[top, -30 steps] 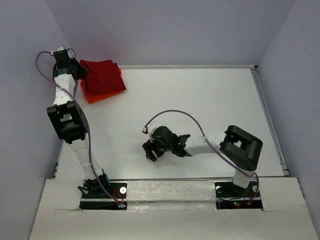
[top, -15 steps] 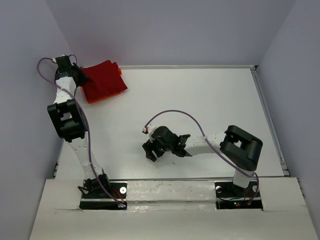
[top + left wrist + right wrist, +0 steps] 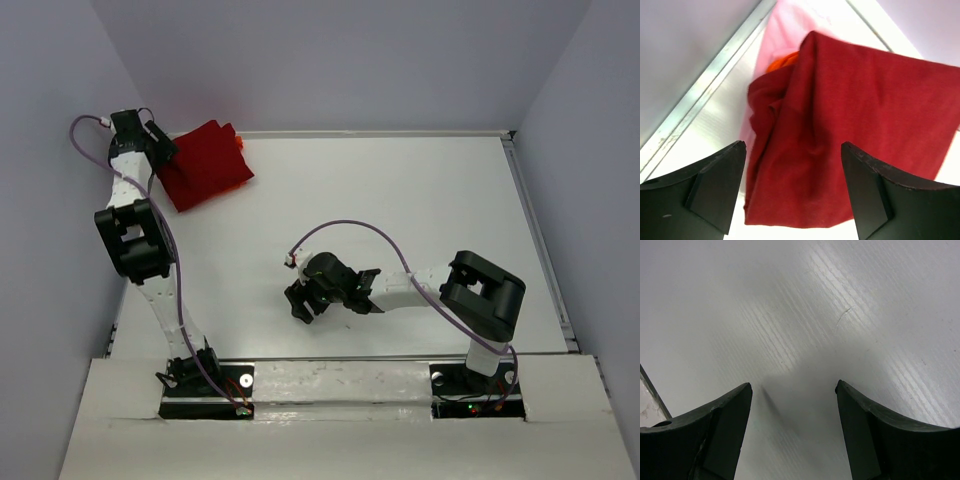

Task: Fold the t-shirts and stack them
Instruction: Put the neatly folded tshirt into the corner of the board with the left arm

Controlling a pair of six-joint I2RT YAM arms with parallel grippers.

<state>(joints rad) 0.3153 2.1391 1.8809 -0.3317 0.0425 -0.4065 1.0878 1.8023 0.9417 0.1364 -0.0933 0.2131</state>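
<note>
Three shirts, red shirt (image 3: 205, 165) over orange shirt (image 3: 782, 62) and pink shirt, left arm's (image 3: 135, 240) jaws spread beside the red shirt, right arm's (image 3: 480, 295) jaws spread well apart, white worktop (image 3: 420, 200), lavender walls (image 3: 350, 60).

There is one red shirt, one orange shirt and one pink shirt. There are two hands, the left hand (image 3: 792, 147) and the right hand (image 3: 792, 387).

The crimson t-shirt (image 3: 850, 140) and orange t-shirt (image 3: 782, 62) are plain, table (image 3: 400, 200) white.
</note>
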